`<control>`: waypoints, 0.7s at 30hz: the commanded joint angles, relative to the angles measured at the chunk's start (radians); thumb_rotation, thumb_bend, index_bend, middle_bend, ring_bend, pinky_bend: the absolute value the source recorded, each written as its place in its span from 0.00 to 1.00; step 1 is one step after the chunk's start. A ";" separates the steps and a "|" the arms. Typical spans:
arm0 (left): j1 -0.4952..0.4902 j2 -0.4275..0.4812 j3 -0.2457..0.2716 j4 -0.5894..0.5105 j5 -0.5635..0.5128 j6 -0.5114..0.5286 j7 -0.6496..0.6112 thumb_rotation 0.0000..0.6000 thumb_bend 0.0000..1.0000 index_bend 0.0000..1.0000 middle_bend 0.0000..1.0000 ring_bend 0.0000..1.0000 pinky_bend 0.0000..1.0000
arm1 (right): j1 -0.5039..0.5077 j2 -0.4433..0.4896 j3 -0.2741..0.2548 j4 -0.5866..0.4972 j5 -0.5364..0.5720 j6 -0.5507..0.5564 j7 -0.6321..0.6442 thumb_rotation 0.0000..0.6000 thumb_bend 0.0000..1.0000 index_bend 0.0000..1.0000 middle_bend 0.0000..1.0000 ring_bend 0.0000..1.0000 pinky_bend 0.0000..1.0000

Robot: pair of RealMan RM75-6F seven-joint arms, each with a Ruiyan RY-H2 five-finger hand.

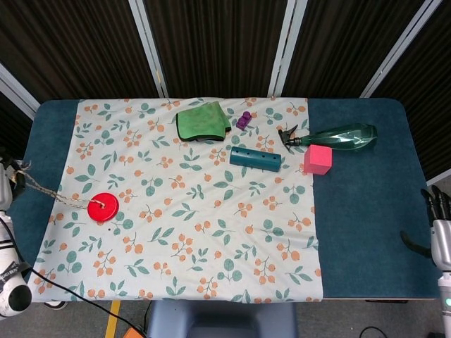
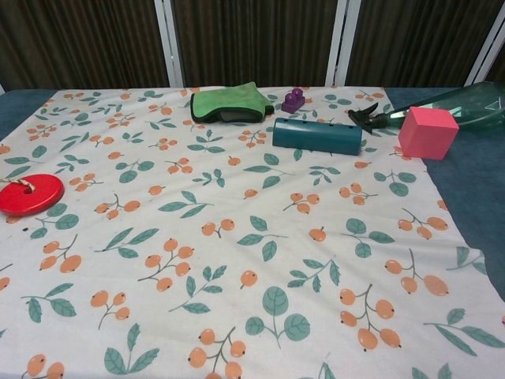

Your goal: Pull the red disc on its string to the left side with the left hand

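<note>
The red disc [image 1: 103, 208] lies flat on the floral cloth near its left edge, and shows at the far left of the chest view as the red disc [image 2: 30, 194]. Its twisted string [image 1: 51, 193] runs left and up to my left hand [image 1: 3, 186], which is mostly cut off at the frame's left edge and holds the string's end. My right hand [image 1: 440, 224] hangs off the table's right side with its fingers apart and nothing in it. The chest view shows neither hand.
At the back of the floral cloth [image 1: 211, 232] lie a green rag [image 1: 202, 120], a small purple block [image 1: 244, 119], a teal bar [image 1: 255, 158], a pink cube [image 1: 318, 159] and a green spray bottle [image 1: 335, 136]. Blue table surface [image 1: 366, 211] flanks the cloth.
</note>
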 commanded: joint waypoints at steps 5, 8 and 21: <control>-0.008 0.031 0.091 -0.087 0.188 -0.159 -0.157 1.00 0.53 0.47 0.14 0.01 0.13 | 0.001 0.001 -0.002 -0.001 -0.002 -0.004 0.012 1.00 0.36 0.00 0.00 0.00 0.00; -0.025 0.072 0.112 -0.126 0.161 -0.264 -0.147 1.00 0.37 0.02 0.02 0.00 0.08 | -0.001 0.002 -0.003 -0.001 -0.003 -0.001 0.013 1.00 0.36 0.00 0.00 0.00 0.00; 0.037 0.110 0.139 -0.151 0.312 -0.189 -0.286 1.00 0.34 0.00 0.00 0.00 0.06 | 0.002 0.001 -0.001 0.001 -0.003 -0.003 0.021 1.00 0.36 0.00 0.00 0.00 0.00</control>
